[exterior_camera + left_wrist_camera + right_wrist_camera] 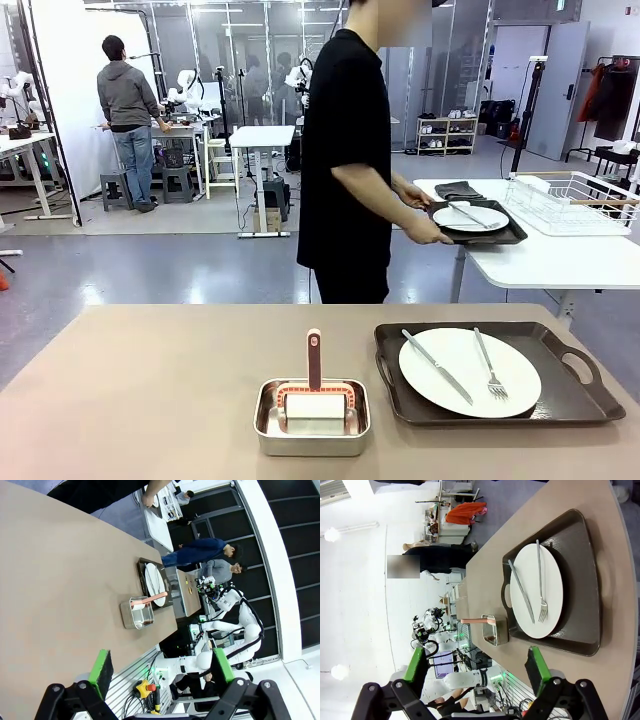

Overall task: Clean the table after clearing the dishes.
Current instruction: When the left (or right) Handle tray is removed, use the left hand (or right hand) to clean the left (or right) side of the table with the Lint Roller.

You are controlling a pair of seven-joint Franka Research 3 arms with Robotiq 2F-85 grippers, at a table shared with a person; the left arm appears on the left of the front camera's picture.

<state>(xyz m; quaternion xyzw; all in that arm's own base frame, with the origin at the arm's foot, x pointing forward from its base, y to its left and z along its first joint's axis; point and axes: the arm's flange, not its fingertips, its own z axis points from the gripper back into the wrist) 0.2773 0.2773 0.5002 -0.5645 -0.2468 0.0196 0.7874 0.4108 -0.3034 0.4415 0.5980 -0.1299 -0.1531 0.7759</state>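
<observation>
Plate (555, 580) on tray (585, 555) lies seemingly well beyond spread right claw (476, 666).

Lower frame: table (150, 390), plain matte beige-brown. Lower right: dark brown tray (585, 400); white plate (455, 385); silver-grey knife (437, 366) and fork (488, 365). Lower centre: steel-grey pan (265, 428); tool (314, 358) with salmon-pink handle and white head. Upper centre: person's black shirt (345, 150). Right: white side table (540, 265).
</observation>
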